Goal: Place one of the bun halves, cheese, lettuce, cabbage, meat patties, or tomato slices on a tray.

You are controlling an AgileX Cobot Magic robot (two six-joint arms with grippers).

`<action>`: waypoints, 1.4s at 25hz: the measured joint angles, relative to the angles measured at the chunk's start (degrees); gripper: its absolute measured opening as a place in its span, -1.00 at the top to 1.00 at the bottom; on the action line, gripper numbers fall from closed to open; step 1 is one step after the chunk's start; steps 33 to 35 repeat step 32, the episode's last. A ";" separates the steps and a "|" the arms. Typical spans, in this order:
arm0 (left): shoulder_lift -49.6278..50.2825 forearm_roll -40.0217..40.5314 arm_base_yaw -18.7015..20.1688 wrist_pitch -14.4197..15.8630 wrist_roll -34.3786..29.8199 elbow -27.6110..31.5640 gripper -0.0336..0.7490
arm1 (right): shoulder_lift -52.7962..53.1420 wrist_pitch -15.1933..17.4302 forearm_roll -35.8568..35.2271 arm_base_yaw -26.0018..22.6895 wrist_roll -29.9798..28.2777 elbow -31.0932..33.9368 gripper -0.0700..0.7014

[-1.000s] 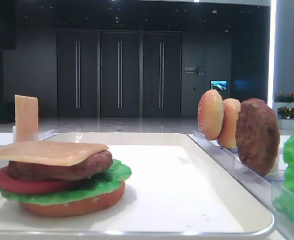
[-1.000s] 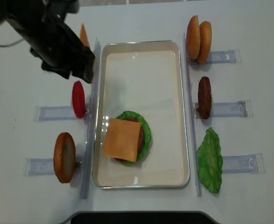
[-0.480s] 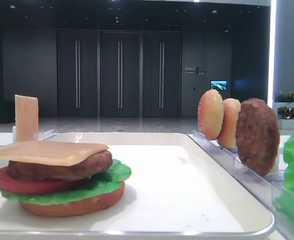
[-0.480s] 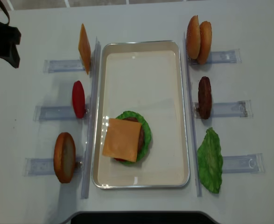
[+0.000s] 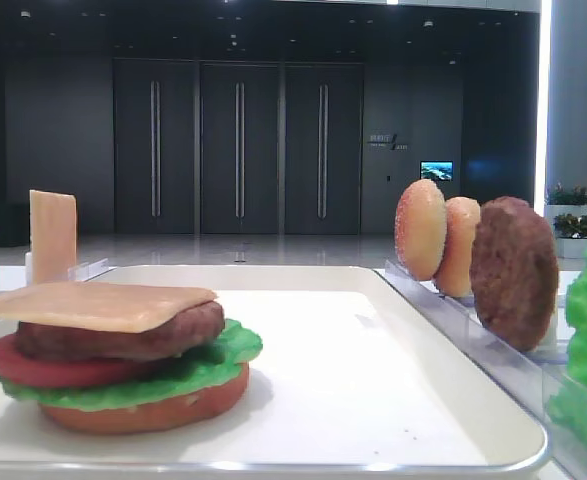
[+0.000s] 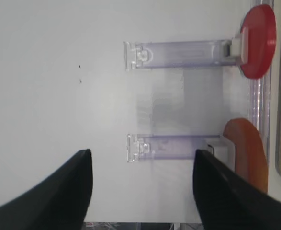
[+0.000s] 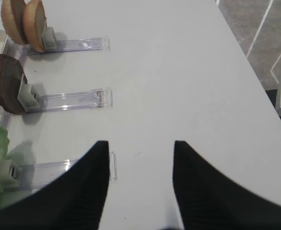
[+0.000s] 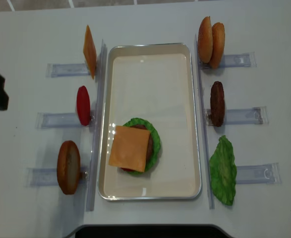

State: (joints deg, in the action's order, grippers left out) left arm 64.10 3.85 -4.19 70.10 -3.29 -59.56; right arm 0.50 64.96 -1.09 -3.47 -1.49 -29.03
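Cheese (image 8: 130, 148) lies flat on top of the stack in the near-left part of the tray (image 8: 175, 74), a square slice turned slightly off the tray's edges, its long axis hard to tell since it reads near square. Under it, in the low side view: meat patty (image 5: 123, 335), tomato slice (image 5: 43, 370), lettuce (image 5: 213, 362), then an orange-brown bun half (image 5: 143, 410) on the tray floor. Cheese is well apart from both grippers, nothing touching it. Left gripper (image 6: 140, 191) sits over bare table left of the tray, jaws spread wide, holding nothing; below it are clear racks (image 6: 178, 53) with a red tomato slice (image 6: 258, 40) and an upright bun half (image 6: 245, 153). Right gripper (image 7: 140, 187) is over bare table right of the tray, jaws apart, empty. An orange cheese slice (image 8: 89, 51) stands upright just left of the tray's far corner.
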 joint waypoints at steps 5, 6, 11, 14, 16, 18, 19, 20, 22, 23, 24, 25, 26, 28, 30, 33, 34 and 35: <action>-17.79 -0.49 0.00 0.06 0.64 12.84 -0.32 | 0.00 0.00 0.00 0.00 0.00 0.00 0.03; -21.64 -0.49 0.00 -0.10 0.69 15.75 -0.32 | 0.00 0.00 0.00 0.00 0.00 0.00 0.03; -40.15 -0.66 0.00 -2.53 0.75 27.11 -0.32 | 0.00 0.00 0.00 0.00 0.00 0.00 0.03; -49.57 -1.48 0.00 -3.92 0.95 30.73 -0.32 | 0.00 0.00 0.00 0.00 0.00 0.00 0.03; -54.77 -2.21 0.00 -5.46 1.10 31.08 -0.31 | 0.00 0.00 0.00 0.00 0.00 0.00 0.03; -59.63 -2.83 0.00 -6.42 1.18 31.57 -0.28 | 0.00 0.00 0.00 0.00 0.00 0.00 0.03; -61.43 -2.98 0.00 -6.42 1.18 31.73 -0.25 | 0.00 0.00 0.00 0.00 0.00 0.00 0.03; -63.32 -3.02 0.00 -6.42 1.18 31.73 -0.22 | 0.00 0.00 0.00 0.00 -0.05 0.00 0.03; -64.95 -3.14 0.00 -6.42 1.18 31.74 -0.15 | 0.00 0.00 0.00 0.00 -0.05 0.00 0.03; -64.97 -3.18 0.00 -6.42 1.18 31.94 -0.11 | 0.00 0.00 0.00 0.00 -0.05 0.00 0.03; -64.97 -3.33 0.00 -6.42 1.18 32.15 -0.08 | 0.00 0.00 0.00 0.00 -0.05 0.00 0.03; -64.97 -3.33 0.00 -6.42 1.18 32.20 -0.05 | 0.00 0.00 0.00 0.00 -0.05 0.00 0.03; -64.97 -3.33 0.00 -6.42 1.18 32.20 -0.02 | 0.00 0.00 0.00 0.00 -0.05 0.00 0.03; -64.97 -3.33 0.00 -6.42 1.18 32.20 0.01 | 0.00 0.00 0.00 0.00 -0.05 0.00 0.03; -64.97 -3.33 0.00 -6.42 1.18 32.20 0.02 | 0.00 0.00 0.00 0.00 -0.05 0.00 0.03; -64.97 -3.33 0.00 -6.42 1.18 32.20 0.03 | 0.00 0.00 0.00 0.00 -0.05 0.00 0.03; -64.97 -3.33 0.00 -6.42 1.18 32.20 0.03 | 0.00 0.00 0.00 0.00 -0.05 0.00 0.03; -64.97 -3.33 0.00 -6.42 1.18 32.20 0.03 | 0.00 0.00 0.00 0.00 -0.05 0.00 0.03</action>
